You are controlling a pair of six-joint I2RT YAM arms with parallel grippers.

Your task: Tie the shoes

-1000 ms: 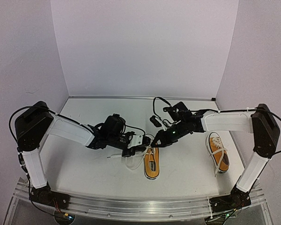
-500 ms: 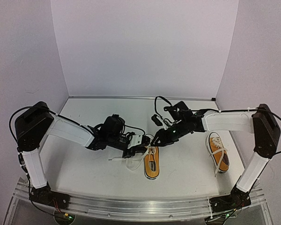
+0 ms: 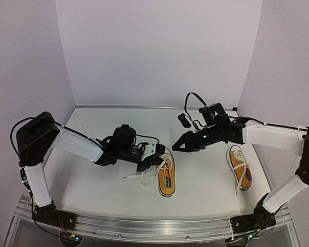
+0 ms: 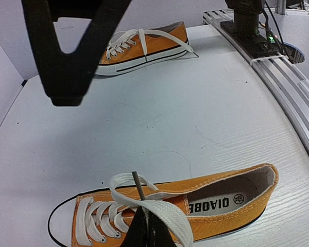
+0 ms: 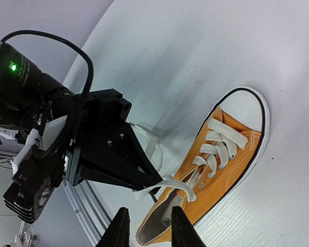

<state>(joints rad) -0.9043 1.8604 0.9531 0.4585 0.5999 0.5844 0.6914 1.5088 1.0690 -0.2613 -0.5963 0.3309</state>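
Our left tool is clamped tight on a white lace of the nearer shoe, holding a loop of it lifted above the shoe. That shoe lies directly beneath this tool on the counter. Its long axis crosses the tool's view, toe to its left and heel to its right. From above, the toe points at the back wall. Our right tool hangs near the toe end, fingers slightly apart, gripping nothing. The second shoe lies well apart on the right tool's outer side, roughly parallel, with its toe also toward the wall.
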